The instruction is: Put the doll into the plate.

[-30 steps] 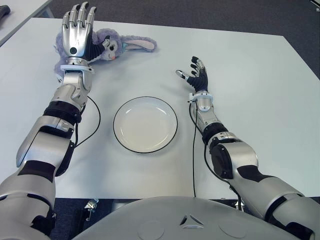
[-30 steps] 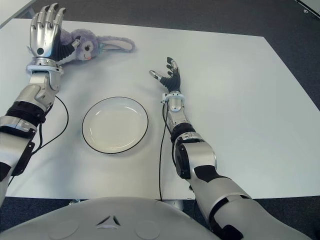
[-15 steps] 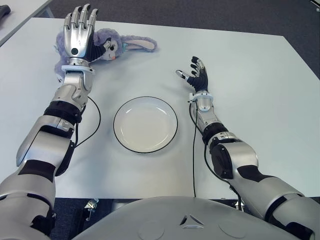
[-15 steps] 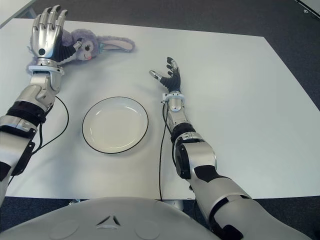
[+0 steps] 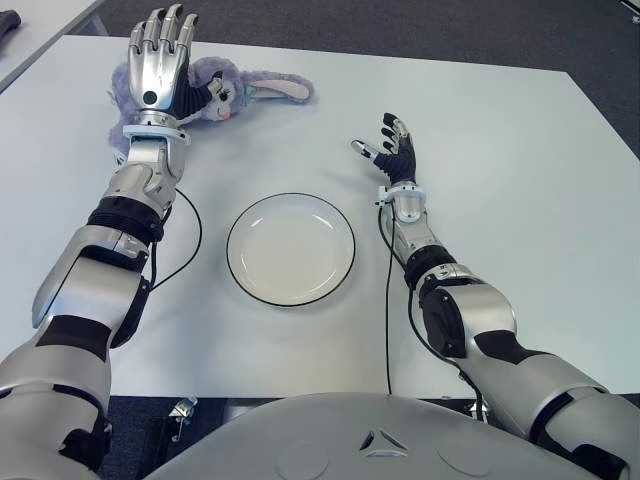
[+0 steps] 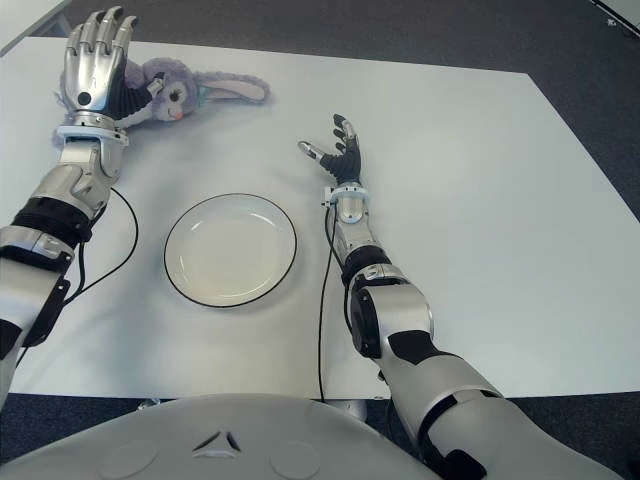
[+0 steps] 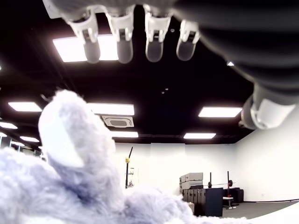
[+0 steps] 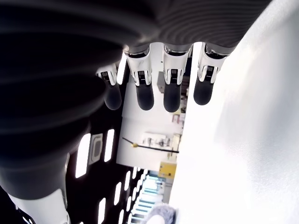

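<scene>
A purple plush rabbit doll lies on the white table at the far left, its long ear pointing right. My left hand stands upright just in front of the doll's body, fingers straight and spread, holding nothing. The doll's fur fills the near part of the left wrist view. A white plate with a dark rim sits at the table's middle, with nothing on it. My right hand shows to the right of the plate, fingers spread and holding nothing.
A black cable loops on the table between my left forearm and the plate. Another cable runs along my right forearm to the near edge. A second table's corner shows at the far left. Dark floor lies beyond the far edge.
My left hand has hardly moved beside the doll. The doll, the plate and my right hand have not moved.
</scene>
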Robot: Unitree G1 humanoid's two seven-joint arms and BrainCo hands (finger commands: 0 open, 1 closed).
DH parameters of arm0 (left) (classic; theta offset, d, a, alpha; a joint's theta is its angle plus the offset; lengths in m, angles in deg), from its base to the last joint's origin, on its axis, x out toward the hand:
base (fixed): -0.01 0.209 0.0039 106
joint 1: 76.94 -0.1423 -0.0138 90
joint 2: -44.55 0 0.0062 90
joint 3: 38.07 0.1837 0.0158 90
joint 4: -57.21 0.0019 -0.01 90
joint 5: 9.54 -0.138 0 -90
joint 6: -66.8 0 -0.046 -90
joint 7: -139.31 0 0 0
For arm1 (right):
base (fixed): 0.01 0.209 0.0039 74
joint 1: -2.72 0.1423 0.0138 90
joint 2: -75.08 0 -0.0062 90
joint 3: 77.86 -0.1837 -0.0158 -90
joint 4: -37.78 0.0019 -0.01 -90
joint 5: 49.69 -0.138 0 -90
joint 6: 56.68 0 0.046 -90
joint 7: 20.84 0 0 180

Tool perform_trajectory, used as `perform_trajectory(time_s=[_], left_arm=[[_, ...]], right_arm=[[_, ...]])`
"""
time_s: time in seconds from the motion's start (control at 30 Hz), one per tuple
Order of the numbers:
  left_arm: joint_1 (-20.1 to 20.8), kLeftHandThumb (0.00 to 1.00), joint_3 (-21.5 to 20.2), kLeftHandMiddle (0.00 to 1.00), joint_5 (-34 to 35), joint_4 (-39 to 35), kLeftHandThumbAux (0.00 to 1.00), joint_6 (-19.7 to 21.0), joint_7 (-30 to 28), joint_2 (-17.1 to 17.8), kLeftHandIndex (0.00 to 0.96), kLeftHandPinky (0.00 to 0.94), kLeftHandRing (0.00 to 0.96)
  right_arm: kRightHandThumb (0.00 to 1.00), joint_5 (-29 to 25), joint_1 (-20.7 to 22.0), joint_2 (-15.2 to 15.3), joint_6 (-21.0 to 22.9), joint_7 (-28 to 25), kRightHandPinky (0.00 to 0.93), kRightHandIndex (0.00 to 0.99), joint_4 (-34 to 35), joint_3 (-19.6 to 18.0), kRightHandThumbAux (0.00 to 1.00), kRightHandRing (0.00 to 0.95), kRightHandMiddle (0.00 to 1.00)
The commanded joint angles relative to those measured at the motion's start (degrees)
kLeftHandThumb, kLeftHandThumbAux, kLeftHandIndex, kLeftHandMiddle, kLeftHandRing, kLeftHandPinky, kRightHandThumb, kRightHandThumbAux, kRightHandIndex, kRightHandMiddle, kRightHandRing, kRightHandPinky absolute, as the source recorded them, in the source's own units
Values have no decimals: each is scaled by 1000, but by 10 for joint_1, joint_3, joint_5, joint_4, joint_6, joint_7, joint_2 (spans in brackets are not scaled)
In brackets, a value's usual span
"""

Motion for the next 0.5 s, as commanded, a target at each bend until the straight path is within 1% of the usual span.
perform_trajectory(time_s=[0.03,0.5], left_arm=[[8,333,14,57,-4,18,411,-3,-31,7,0,0,29],[26,283,31,42,-13,33,402,6,-70,12,0,0,21]], right_arm=[[32,-6,-124,-19,70,-9,118,128,-85,-5,768,112,126],[48,-4,-124,-19,68,-5,140,137,-85,-4,761,131,136]])
